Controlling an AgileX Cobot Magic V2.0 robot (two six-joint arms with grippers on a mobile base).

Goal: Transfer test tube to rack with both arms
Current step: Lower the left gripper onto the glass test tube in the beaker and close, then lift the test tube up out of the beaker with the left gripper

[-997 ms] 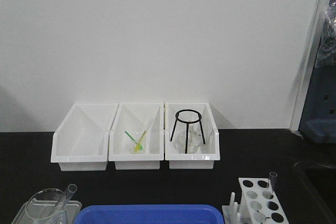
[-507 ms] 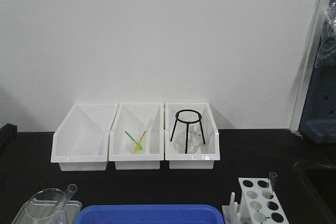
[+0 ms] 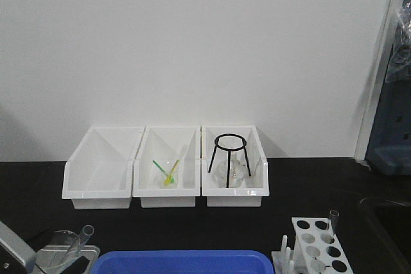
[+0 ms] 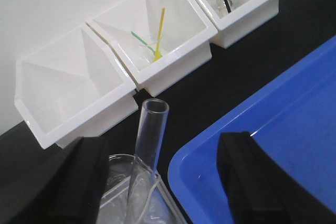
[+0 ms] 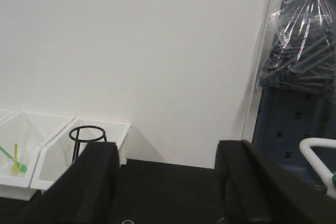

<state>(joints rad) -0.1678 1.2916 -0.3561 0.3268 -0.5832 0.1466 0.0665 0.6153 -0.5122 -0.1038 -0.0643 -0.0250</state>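
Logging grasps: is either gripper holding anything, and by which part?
Nothing held. The left gripper is open, straddling the test tube without touching; the right gripper is open, empty.

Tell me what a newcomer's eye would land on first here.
Three white bins sit in a row against the wall, the right one holding a black tripod stand. In the left wrist view, the left gripper has its open jaws framing a test tube leaning in a beaker beside the blue tray.
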